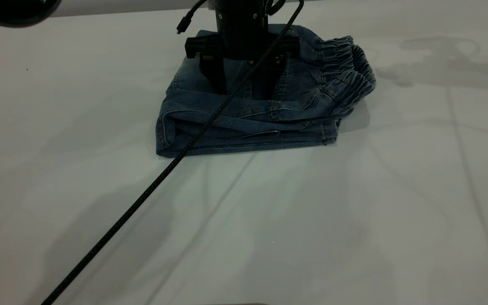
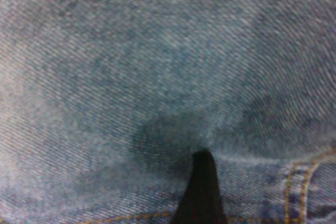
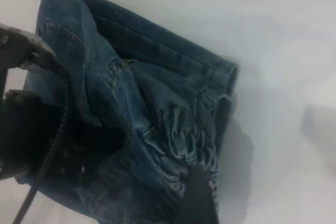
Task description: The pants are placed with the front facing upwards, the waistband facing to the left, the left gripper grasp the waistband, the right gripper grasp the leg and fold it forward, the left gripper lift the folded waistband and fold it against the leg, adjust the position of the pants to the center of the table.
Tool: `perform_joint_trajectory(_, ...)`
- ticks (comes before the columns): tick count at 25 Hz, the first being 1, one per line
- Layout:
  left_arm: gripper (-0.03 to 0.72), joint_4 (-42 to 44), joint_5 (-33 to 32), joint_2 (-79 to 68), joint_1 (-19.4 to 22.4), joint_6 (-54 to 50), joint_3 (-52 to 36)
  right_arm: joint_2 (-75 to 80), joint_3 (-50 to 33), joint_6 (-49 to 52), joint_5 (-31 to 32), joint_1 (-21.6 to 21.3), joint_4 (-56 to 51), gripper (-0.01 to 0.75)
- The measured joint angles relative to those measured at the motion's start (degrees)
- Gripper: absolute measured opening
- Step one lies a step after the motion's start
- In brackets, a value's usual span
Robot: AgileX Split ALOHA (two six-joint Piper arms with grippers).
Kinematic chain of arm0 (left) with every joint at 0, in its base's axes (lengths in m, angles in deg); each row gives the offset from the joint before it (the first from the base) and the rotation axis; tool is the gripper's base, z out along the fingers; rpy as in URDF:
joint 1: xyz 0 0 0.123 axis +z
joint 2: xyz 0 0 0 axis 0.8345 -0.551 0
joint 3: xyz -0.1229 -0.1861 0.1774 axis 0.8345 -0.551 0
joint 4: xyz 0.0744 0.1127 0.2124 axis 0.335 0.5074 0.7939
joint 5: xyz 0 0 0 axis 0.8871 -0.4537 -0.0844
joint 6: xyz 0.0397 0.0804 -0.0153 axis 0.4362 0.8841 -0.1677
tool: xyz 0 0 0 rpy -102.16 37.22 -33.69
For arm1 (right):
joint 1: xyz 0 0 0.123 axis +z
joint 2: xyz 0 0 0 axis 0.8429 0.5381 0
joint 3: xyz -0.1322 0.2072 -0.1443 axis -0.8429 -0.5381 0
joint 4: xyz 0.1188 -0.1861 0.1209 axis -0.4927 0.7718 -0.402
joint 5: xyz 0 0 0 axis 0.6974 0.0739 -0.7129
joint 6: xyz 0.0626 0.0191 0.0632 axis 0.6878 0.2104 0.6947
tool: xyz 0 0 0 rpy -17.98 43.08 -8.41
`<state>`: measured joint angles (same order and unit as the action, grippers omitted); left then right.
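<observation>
The blue denim pants [image 1: 244,123] lie folded into a compact bundle on the far middle of the table. Their elastic waistband [image 1: 350,67] is gathered on the bundle's right side. My left gripper [image 1: 244,91] comes straight down onto the top of the bundle, open, with both fingers spread and pressing into the denim. The left wrist view is filled with denim [image 2: 157,77], and one dark finger [image 2: 202,192] touches it. My right gripper [image 3: 195,203] is out of the exterior view; its wrist view looks down on the pants [image 3: 136,93] and the waistband [image 3: 184,145] from above.
A black braided cable [image 1: 142,199] runs from the left arm diagonally across the bundle to the table's near left edge. The table is covered with white cloth [image 1: 311,220]. A dark object [image 1: 11,10] sits at the far left corner.
</observation>
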<state>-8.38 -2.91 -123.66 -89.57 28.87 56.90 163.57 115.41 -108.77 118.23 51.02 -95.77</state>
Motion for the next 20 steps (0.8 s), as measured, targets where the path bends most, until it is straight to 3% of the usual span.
perform_joint_trajectory(11,0.566,0.4,-1.7,8.1,0.0,23.0,13.4,-10.3,11.3,0.3,9.3,0.0,0.5,0.528)
perform_joint_trajectory(20,0.566,7.5,-1.7,22.5,-0.1,27.1,13.7,-29.9,12.1,5.2,15.7,0.0,3.3,0.528)
